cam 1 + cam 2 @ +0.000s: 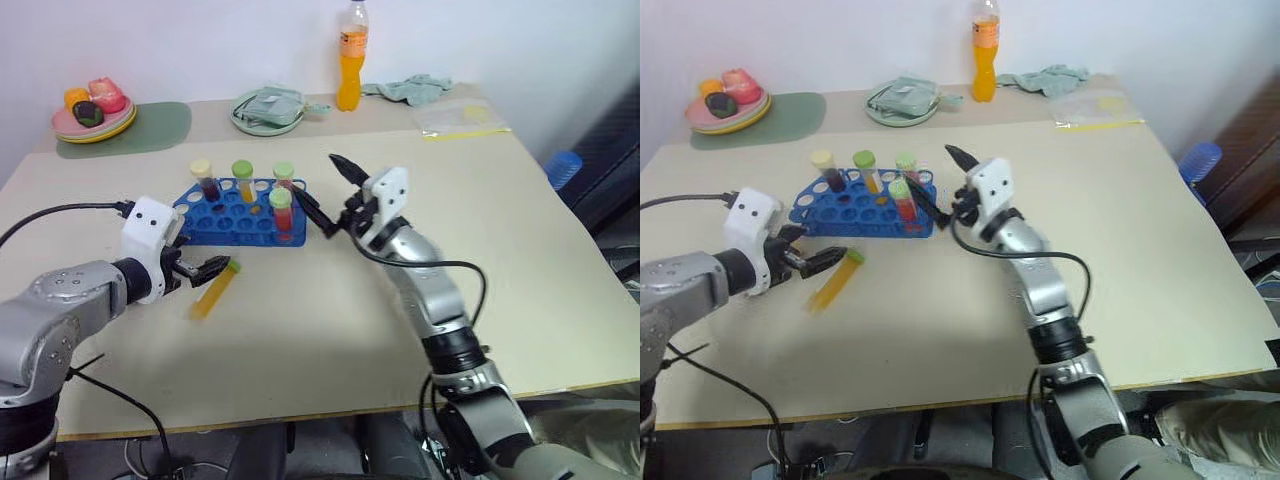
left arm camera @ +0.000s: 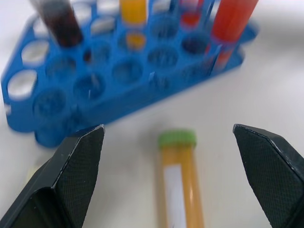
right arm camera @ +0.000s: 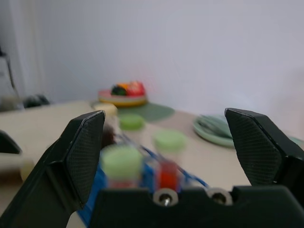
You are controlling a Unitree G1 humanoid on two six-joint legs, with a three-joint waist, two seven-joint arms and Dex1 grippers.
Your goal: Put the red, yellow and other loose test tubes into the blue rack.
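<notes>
Nearest of all is the left gripper (image 1: 205, 270), its two black fingers (image 2: 76, 166) spread wide and empty, hovering low over the desk (image 1: 330, 320) with the loose yellow tube (image 1: 214, 289) lying on its side just beyond and between the fingertips. That tube holds an orange-yellow liquid under a green screw cap (image 2: 177, 138), the cap end pointing toward the blue rack (image 1: 235, 215), which sits near it but apart. A pale label strip runs along the tube's side in the left wrist view; any writing on it is too blurred to read. The rack already carries four upright tubes: a dark one with a cream cap (image 1: 205, 178), a yellow one (image 1: 243, 180), one at the back with a green cap (image 1: 284, 178), and a red tube (image 1: 282, 212) at the front corner nearest the right gripper (image 1: 322, 195). That gripper's fingers are also spread and hold nothing, poised just beside the red tube. Judging by its look, the loose tube is light, rigid plastic, smooth and round, so it could roll away or slip if pinched off-centre; taking it across the middle of the barrel, below the cap, seems the safest hold, and it must then be tipped upright to drop into a free hole. Further back stand an orange drink bottle (image 1: 349, 60), whose label cannot be made out, a plate of toy food (image 1: 93, 112), a green dish (image 1: 267, 110) and a cloth (image 1: 410, 88).
</notes>
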